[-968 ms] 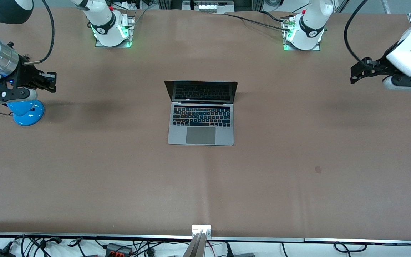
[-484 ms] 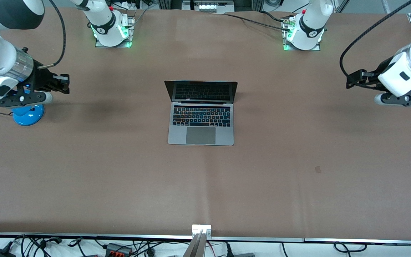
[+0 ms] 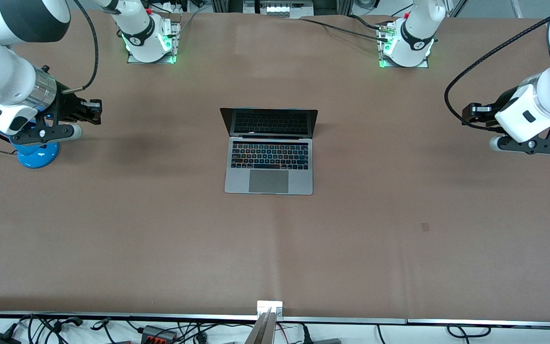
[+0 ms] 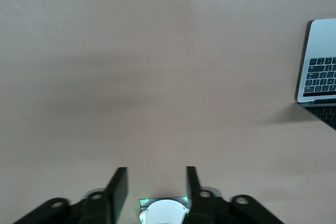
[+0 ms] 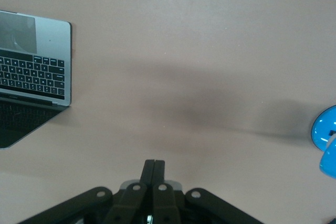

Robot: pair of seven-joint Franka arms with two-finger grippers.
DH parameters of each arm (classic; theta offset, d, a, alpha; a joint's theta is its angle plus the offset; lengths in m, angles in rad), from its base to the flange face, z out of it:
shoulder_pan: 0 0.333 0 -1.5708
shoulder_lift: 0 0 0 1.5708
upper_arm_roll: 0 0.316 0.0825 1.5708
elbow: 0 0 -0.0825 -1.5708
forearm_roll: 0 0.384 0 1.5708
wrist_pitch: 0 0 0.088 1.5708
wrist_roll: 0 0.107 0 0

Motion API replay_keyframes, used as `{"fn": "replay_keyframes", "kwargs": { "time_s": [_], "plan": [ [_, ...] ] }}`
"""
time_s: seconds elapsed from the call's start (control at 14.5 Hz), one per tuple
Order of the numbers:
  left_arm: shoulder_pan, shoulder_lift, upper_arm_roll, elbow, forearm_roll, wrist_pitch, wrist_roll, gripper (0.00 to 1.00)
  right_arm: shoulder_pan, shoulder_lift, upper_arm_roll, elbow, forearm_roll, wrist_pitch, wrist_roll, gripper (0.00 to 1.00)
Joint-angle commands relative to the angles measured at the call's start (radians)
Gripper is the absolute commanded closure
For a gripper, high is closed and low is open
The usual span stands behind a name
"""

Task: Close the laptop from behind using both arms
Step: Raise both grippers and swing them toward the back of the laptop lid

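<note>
The silver-grey laptop (image 3: 269, 165) lies open in the middle of the table, its dark screen (image 3: 269, 122) upright and facing the front camera. My left gripper (image 3: 467, 113) hovers over the table toward the left arm's end, well apart from the laptop, pointing down. In the left wrist view its fingers (image 4: 118, 188) stand apart around bare table, so the left gripper (image 4: 156, 176) is open and holds nothing; the laptop (image 4: 319, 77) shows at the edge. My right gripper (image 3: 97, 106) hovers toward the right arm's end. That gripper (image 5: 154, 167) is shut and empty, with the laptop (image 5: 35, 74) off to one side.
A blue lamp base (image 3: 38, 153) stands under the right arm's wrist and shows in the right wrist view as the blue lamp base (image 5: 325, 136). The arm bases (image 3: 148, 40) (image 3: 406, 45) sit at the table's back edge. A small tape mark (image 3: 425, 227) lies on the brown tabletop.
The right gripper has moved inward toward the laptop from its end of the table. The laptop has not moved and stays open.
</note>
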Motion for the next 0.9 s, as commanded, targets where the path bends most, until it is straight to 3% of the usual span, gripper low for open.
{"fn": "replay_keyframes", "kwargs": {
  "time_s": [0.0, 0.14, 0.62, 0.83],
  "plan": [
    [0.003, 0.017, -0.003, 0.037, -0.028, -0.030, 0.015, 0.99, 0.014, -0.005, -0.005, -0.009, 0.015, -0.007, 0.013, 1.00],
    [0.001, 0.009, -0.012, 0.037, -0.033, -0.040, 0.015, 0.99, 0.018, -0.004, -0.005, -0.010, 0.015, -0.009, 0.013, 1.00],
    [0.006, -0.043, -0.176, -0.020, -0.097, -0.069, -0.034, 0.99, 0.086, 0.018, -0.005, -0.010, 0.017, -0.059, 0.036, 1.00],
    [0.006, -0.054, -0.178, -0.028, -0.148, -0.073, -0.051, 0.99, 0.132, 0.070, -0.005, -0.010, 0.162, -0.099, 0.115, 1.00]
  ]
}}
